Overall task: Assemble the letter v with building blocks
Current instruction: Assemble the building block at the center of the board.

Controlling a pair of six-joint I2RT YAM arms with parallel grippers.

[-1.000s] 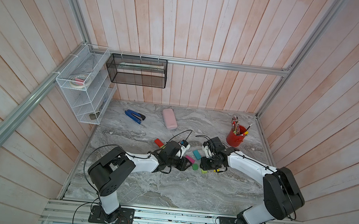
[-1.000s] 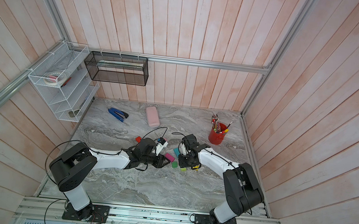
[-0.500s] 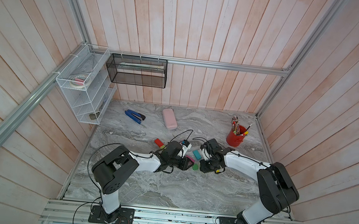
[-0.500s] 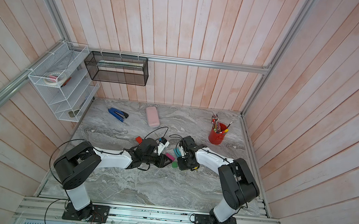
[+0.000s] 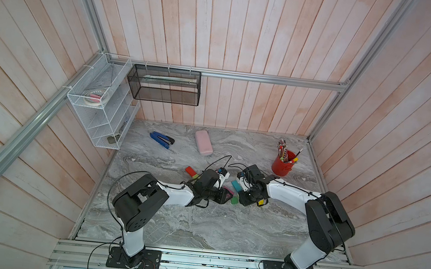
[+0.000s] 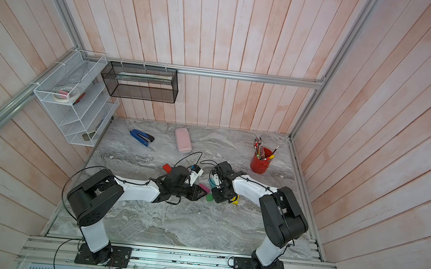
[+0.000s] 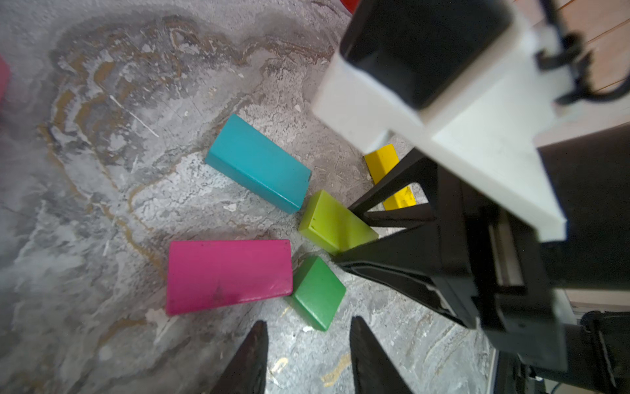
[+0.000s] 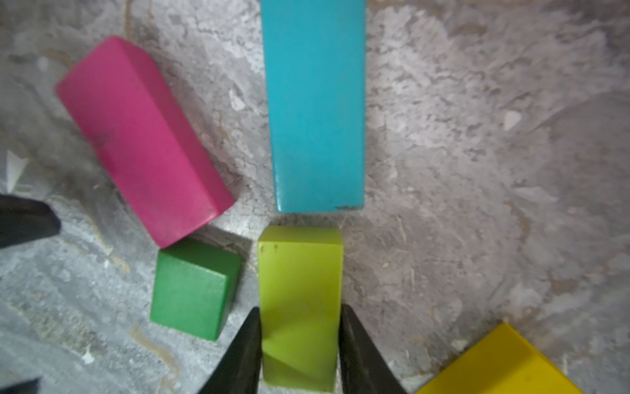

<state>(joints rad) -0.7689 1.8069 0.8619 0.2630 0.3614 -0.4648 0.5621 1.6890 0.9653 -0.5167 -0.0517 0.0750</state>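
right gripper (image 8: pixel 299 307) clamps the matte lime block (image 8: pixel 300 269), lined up end-on just short of the teal block (image 8: pixel 317 102) on the table (image 8: pixel 477 170). magenta block (image 8: pixel 143 136) slants in, touching the green cube (image 8: pixel 191 290); left gripper (image 7: pixel 308 320) gapes empty nearby.

We take this for a robotics lab cell dressed as a desk: two white-and-black robot arms (image 5: pixel 289 193) bolted to a slotted aluminium base rail (image 5: pixel 221 264), pale wooden plank walls (image 5: pixel 248 34), a grey marble-patterned tabletop (image 5: pixel 212 223), a white wire-mesh shelf (image 5: pixel 100 116) and a red cup of pencils (image 5: pixel 282 167).

No readable text, label, brand, number or sign anywhere; building blocks (image 8: pixel 317 102) plain-coloured, faces unmarked.
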